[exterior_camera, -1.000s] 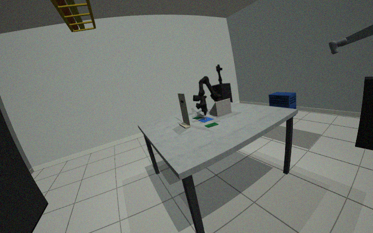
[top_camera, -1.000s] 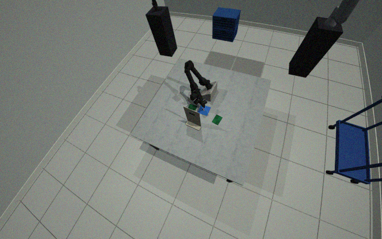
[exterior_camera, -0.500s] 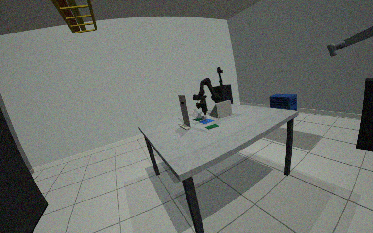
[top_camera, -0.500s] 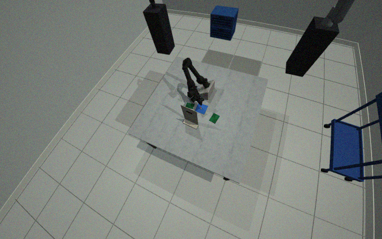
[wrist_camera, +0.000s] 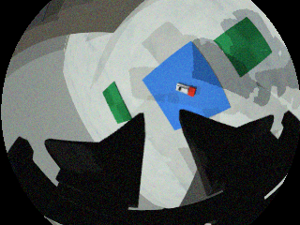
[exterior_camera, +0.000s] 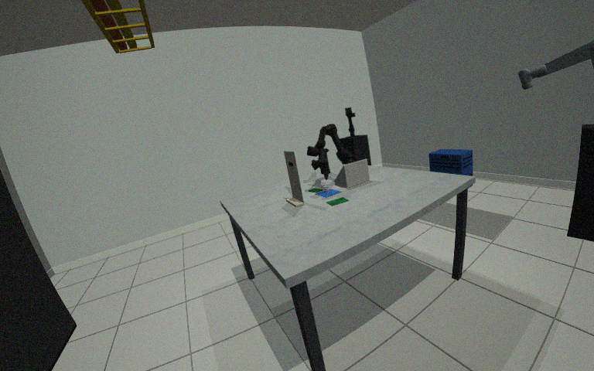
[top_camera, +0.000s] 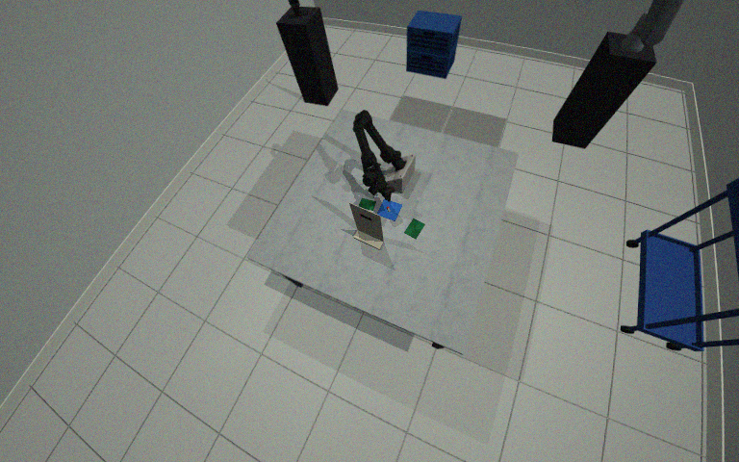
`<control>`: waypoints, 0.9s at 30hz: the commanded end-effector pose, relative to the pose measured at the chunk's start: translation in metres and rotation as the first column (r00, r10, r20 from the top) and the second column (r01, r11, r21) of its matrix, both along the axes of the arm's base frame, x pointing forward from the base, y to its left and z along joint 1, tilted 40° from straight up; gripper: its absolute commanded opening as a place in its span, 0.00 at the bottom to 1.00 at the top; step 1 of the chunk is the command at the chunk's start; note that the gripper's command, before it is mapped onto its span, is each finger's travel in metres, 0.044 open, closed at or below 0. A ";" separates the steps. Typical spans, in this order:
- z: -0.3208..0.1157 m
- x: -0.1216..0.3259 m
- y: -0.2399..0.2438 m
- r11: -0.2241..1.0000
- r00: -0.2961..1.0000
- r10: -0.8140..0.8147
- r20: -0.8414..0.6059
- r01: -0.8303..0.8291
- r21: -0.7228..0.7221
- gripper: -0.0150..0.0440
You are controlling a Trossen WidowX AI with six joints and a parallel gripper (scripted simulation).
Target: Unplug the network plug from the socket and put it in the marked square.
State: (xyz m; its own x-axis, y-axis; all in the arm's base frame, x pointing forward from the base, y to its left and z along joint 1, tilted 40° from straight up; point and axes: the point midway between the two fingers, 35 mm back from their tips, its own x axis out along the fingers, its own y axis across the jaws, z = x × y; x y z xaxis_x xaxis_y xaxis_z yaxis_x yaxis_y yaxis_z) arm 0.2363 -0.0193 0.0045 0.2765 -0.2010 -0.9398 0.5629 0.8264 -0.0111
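Note:
The plug (top_camera: 388,208) (wrist_camera: 186,86), pale with a red end, lies on the blue square (top_camera: 393,216) (exterior_camera: 334,192) (wrist_camera: 164,80), inside its edges. The upright panel (top_camera: 367,227) (exterior_camera: 294,181) stands beside the square, and its socket (top_camera: 366,217) (exterior_camera: 291,164) shows as a dark opening with no plug in it. My gripper (top_camera: 388,198) (exterior_camera: 326,178) (wrist_camera: 161,115) is above the table near the square. Its two dark fingers stand apart with nothing between them. In the wrist view the plug lies beyond the fingertips, clear of both fingers.
One green patch (top_camera: 415,228) (exterior_camera: 337,201) (wrist_camera: 116,104) lies on one side of the blue square, and another green patch (top_camera: 367,203) (exterior_camera: 314,190) (wrist_camera: 248,49) lies on the other. A pale wedge-shaped block (top_camera: 401,174) (exterior_camera: 356,174) stands by the arm's base.

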 end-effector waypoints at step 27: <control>0.047 0.007 0.038 1.000 1.000 -0.001 0.001 0.001 0.002 0.52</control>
State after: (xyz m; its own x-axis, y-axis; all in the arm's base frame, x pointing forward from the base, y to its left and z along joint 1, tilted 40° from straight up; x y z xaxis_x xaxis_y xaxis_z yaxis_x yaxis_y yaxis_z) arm 0.2401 0.0114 0.0421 0.2745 -0.1977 -0.9411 0.5610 0.8277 -0.0103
